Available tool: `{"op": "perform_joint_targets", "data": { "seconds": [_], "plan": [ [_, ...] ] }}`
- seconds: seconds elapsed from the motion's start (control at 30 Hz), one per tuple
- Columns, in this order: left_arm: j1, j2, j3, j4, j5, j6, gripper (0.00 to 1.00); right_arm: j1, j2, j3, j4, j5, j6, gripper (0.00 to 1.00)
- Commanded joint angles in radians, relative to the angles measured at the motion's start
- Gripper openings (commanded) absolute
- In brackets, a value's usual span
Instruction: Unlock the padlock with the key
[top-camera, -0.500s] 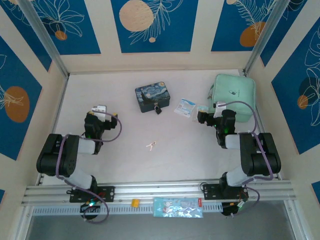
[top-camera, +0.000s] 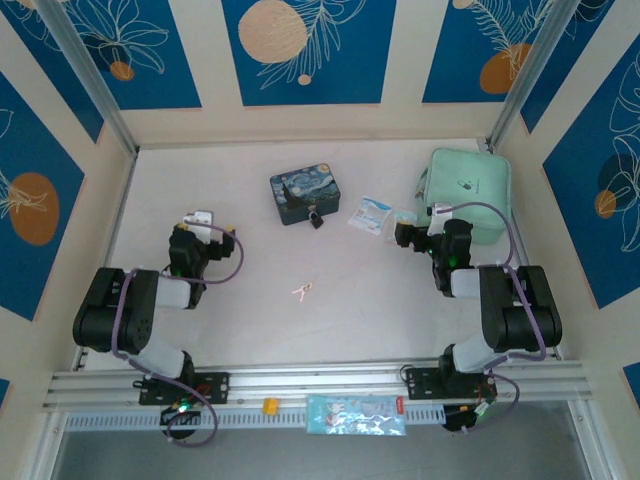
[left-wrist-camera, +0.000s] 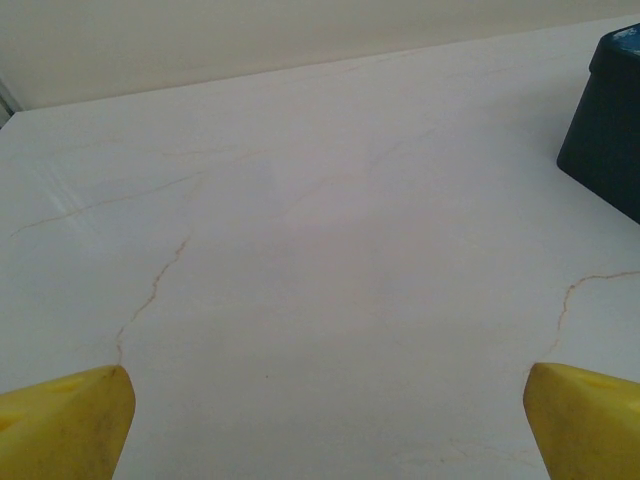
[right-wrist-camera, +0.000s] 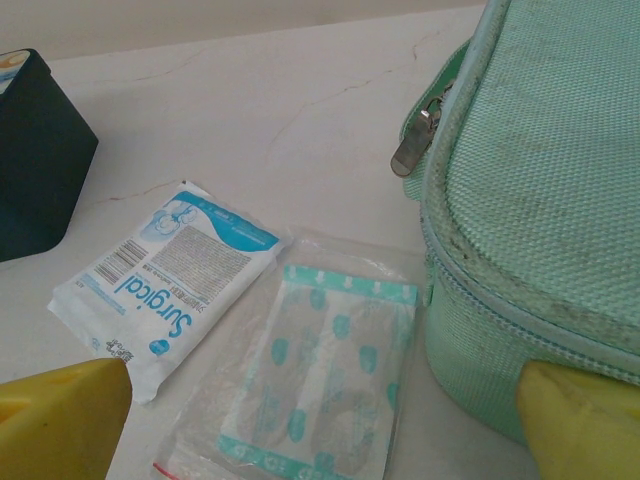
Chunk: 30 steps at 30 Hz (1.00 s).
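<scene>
Padlock (top-camera: 316, 218): 1, sitting against the near face of the tin (top-camera: 305, 195), touching it. I judge it is hung on the tin's clasp, which would explain why it sits there; the shackle is too small to confirm.

Key (top-camera: 302, 291): 1, lying flat and loose on the bare desk (top-camera: 250, 330), well apart from the padlock, between the 2 arms and nearer to them. I judge either arm could reach it.

Left gripper (left-wrist-camera: 325, 420): jaws spread wide, nothing between them, low over bare desk with the tin's corner at the view's right edge.

Right gripper (right-wrist-camera: 320, 420): jaws likewise wide and holding nothing, over 2 sachets (right-wrist-camera: 165, 275) just beside 1 green pouch (top-camera: 470, 190).

Neither task item is held. Work not yet begun, by my reading.
</scene>
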Motion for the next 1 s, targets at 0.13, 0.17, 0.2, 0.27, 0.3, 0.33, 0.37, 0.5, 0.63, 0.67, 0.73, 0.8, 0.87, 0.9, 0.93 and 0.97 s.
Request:
{"op": "perform_joint_targets", "data": {
  "seconds": [0.13, 0.17, 0.2, 0.27, 0.3, 0.33, 0.37, 0.5, 0.63, 0.67, 0.73, 0.8, 0.87, 0.9, 0.93, 0.97],
  "plan": [
    [0.020, 0.011, 0.026, -0.029, 0.062, -0.013, 0.99, -0.007, 0.004, 0.015, 0.017, -0.026, -0.017, 0.99],
    [0.020, 0.010, 0.025, -0.027, 0.062, -0.014, 0.99, -0.008, 0.004, 0.015, 0.018, -0.027, -0.016, 0.99],
    [0.020, 0.009, 0.025, -0.028, 0.063, -0.012, 0.99, -0.007, 0.004, 0.012, 0.021, -0.027, -0.017, 0.99],
    [0.020, 0.007, 0.022, -0.022, 0.050, -0.011, 0.99, -0.002, -0.010, 0.007, 0.024, -0.019, -0.022, 0.99],
    [0.017, -0.002, 0.022, -0.025, 0.019, -0.020, 0.99, 0.004, -0.030, 0.011, 0.006, -0.006, -0.027, 0.99],
    [0.017, -0.024, 0.019, -0.038, -0.021, -0.036, 0.99, 0.014, -0.065, 0.017, -0.032, 0.017, -0.032, 0.99],
    [0.017, -0.063, 0.018, -0.065, -0.053, -0.044, 0.99, 0.027, -0.108, 0.030, -0.088, 0.043, -0.036, 0.99],
    [0.006, -0.254, 0.036, -0.254, -0.167, -0.076, 1.00, 0.106, -0.259, 0.080, -0.252, 0.209, -0.031, 0.99],
    [0.005, -0.440, 0.036, -0.402, -0.129, -0.274, 1.00, 0.177, -0.333, 0.201, -0.490, 0.172, 0.096, 1.00],
    [0.005, -0.476, 0.035, -0.436, -0.084, -0.333, 1.00, 0.209, -0.329, 0.243, -0.563, 0.159, 0.135, 1.00],
    [0.005, -0.517, 0.046, -0.517, -0.001, -0.432, 0.99, 0.283, -0.305, 0.309, -0.688, 0.160, 0.204, 0.98],
    [0.004, -0.534, 0.068, -0.603, 0.108, -0.511, 0.97, 0.382, -0.259, 0.384, -0.812, 0.171, 0.268, 0.96],
    [-0.002, -0.530, 0.093, -0.688, 0.195, -0.591, 0.95, 0.483, -0.206, 0.462, -0.952, 0.187, 0.313, 0.93],
    [-0.011, -0.524, 0.097, -0.712, 0.233, -0.634, 0.94, 0.539, -0.178, 0.500, -1.024, 0.211, 0.341, 0.92],
    [-0.022, -0.517, 0.093, -0.713, 0.265, -0.664, 0.93, 0.588, -0.153, 0.526, -1.074, 0.231, 0.373, 0.92],
    [-0.041, -0.507, 0.083, -0.700, 0.293, -0.694, 0.91, 0.641, -0.125, 0.552, -1.123, 0.246, 0.411, 0.90]
  ]
}}
